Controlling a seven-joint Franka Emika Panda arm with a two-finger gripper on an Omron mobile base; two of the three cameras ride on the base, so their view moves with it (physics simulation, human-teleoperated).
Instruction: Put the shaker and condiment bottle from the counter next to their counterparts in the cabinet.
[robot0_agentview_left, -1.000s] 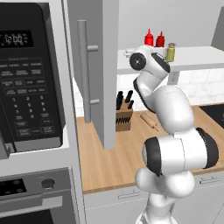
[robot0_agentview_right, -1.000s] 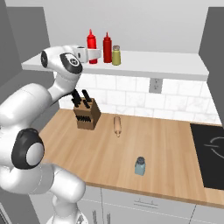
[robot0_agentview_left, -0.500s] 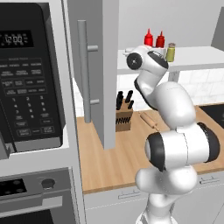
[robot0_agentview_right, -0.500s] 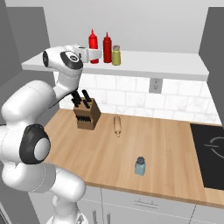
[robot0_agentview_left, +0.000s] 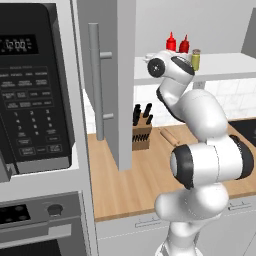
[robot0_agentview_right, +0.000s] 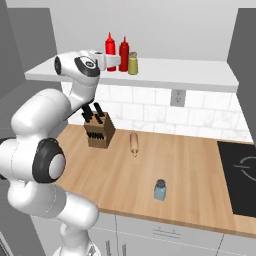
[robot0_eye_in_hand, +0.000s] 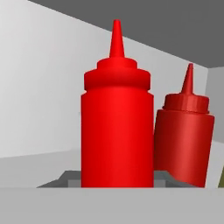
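The condiment bottle (robot0_eye_in_hand: 117, 131) is held clenched in the gripper (robot0_agentview_right: 111, 59) at frame centre, beside the darker red bottle (robot0_eye_in_hand: 184, 140) at its right; the shaker (robot0_agentview_right: 160, 190) is seen only in the right base view.

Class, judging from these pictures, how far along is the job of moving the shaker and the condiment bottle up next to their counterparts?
Done: the condiment bottle stands upright on the cabinet shelf beside the darker red bottle, near the yellow-green shaker.
In hand: the gripper is at the shelf, closed on that bottle, not yet released.
Left: the shaker sits on the counter, untouched.
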